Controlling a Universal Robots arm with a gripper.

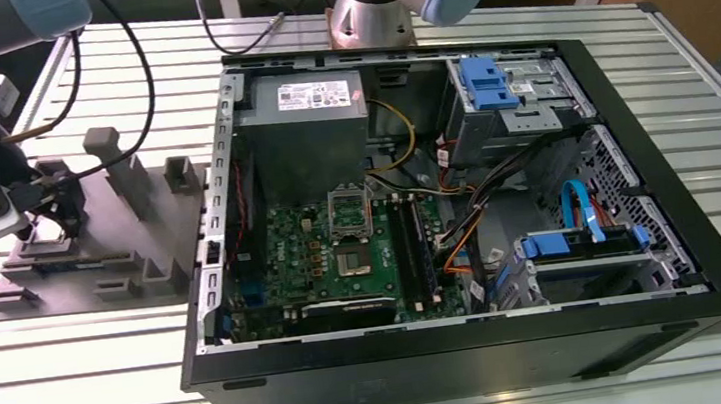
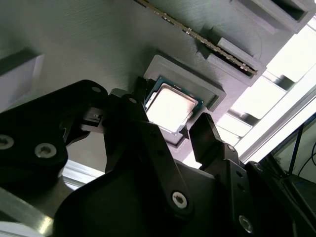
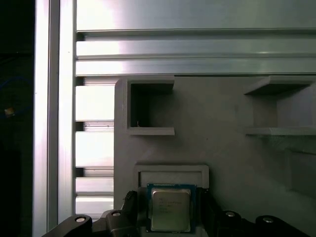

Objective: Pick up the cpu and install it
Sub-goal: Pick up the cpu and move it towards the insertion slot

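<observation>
In the grey tray (image 2: 98, 39), fingers (image 2: 203, 132) flank cpu (image 2: 170, 108).

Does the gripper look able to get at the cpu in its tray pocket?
Probably yes: the cpu lies uncovered in a pocket of the grey tray, the open gripper straddling it, nothing between.

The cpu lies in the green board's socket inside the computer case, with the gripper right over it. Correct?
No. The cpu lies in a recess of the grey tray instead, as the first wrist view shows. The gripper is right over it.
</observation>
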